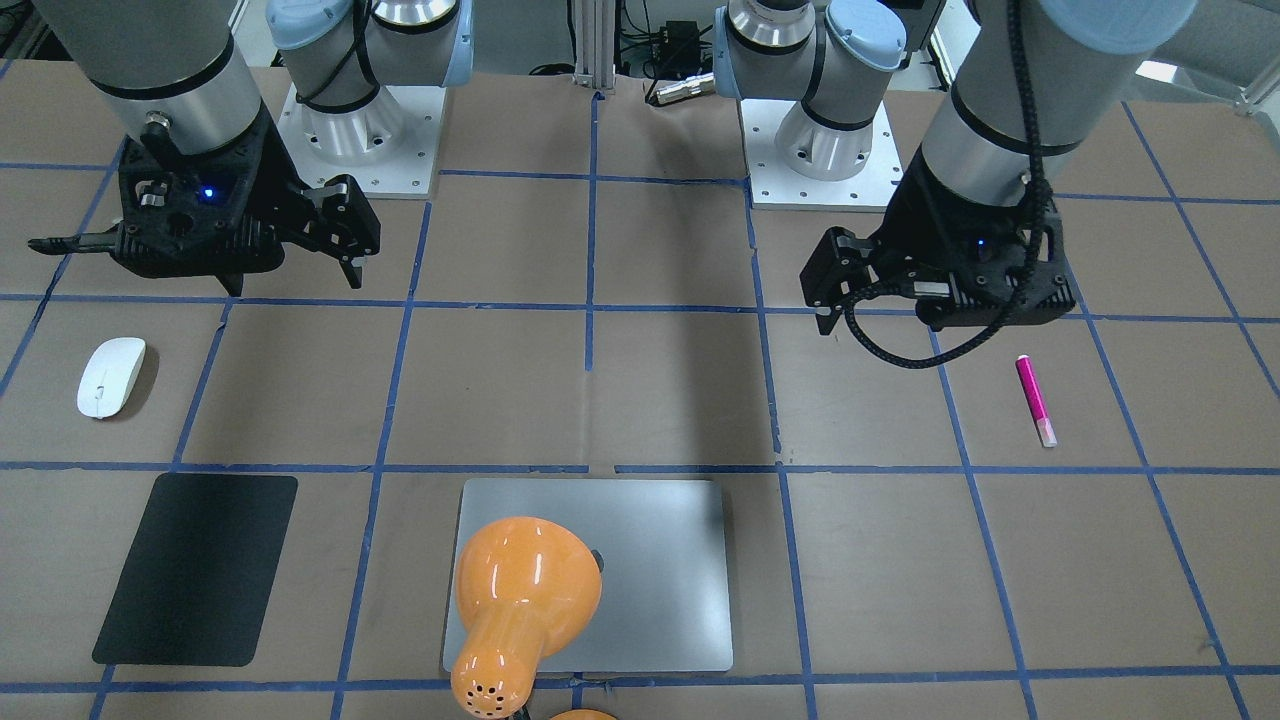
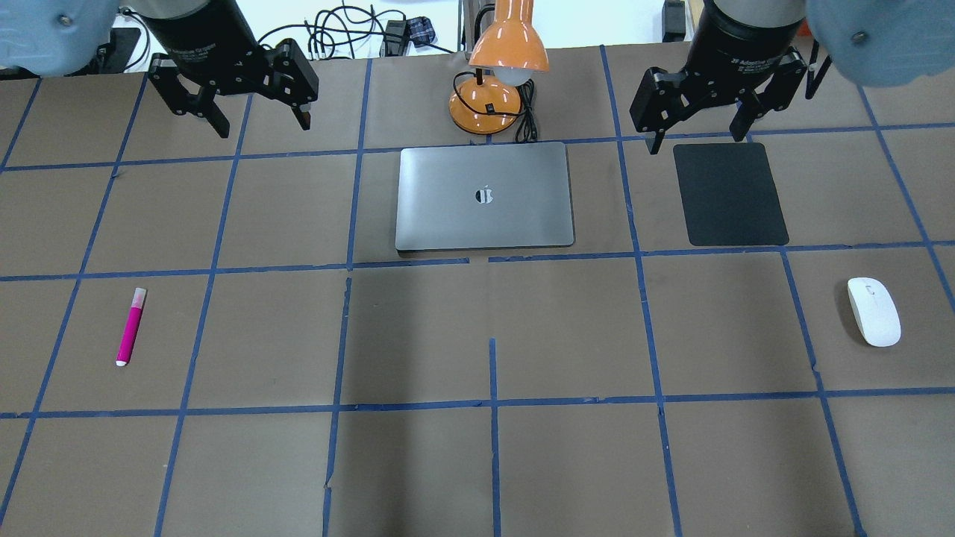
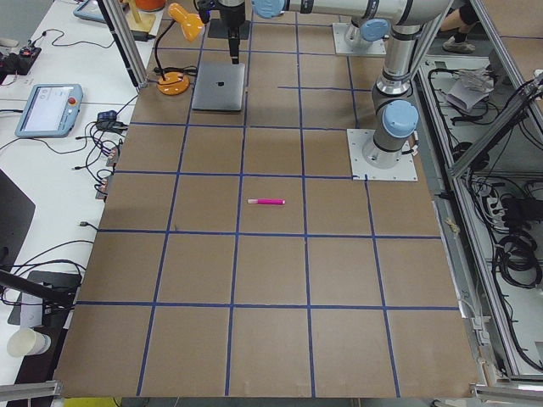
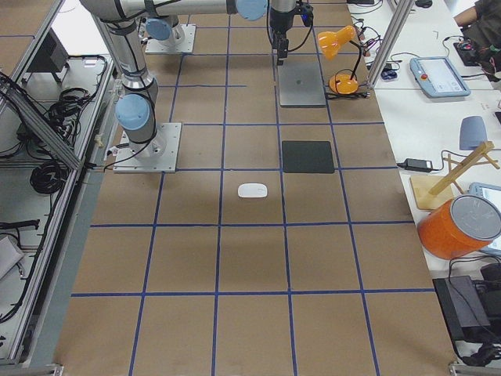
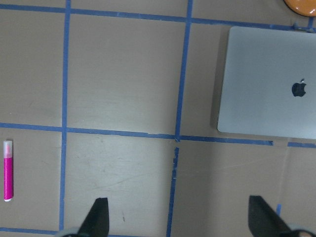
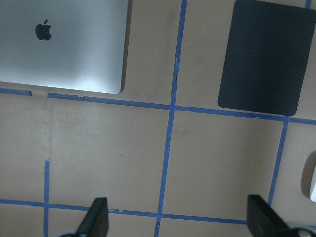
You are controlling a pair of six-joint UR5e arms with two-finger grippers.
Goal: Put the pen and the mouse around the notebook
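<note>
- Nearest the robot, on its left side, you have the pen (image 2: 130, 327). It lies flat and well apart from the notebook (image 2: 485, 195), with its long axis running roughly away from the robot and its pale cap at the far end.
- On the right, about level with the pen, sits the mouse (image 2: 874, 311), also lengthwise near to far and just this side of the black mat (image 2: 730, 194).
- The left gripper (image 2: 262, 125) is the nearer one to the pen. In its wrist view the pen lies outside the left finger, so I judge you must shift that way; the pen already lies crosswise to the closing line.
- The right gripper (image 2: 699, 138) is nearer the mouse.
- Both sets of jaws are spread wide and hold nothing.
- Farthest back stands the orange lamp (image 2: 500, 74).
- Count: one pen, one mouse, one notebook, one mat, one lamp.
</note>
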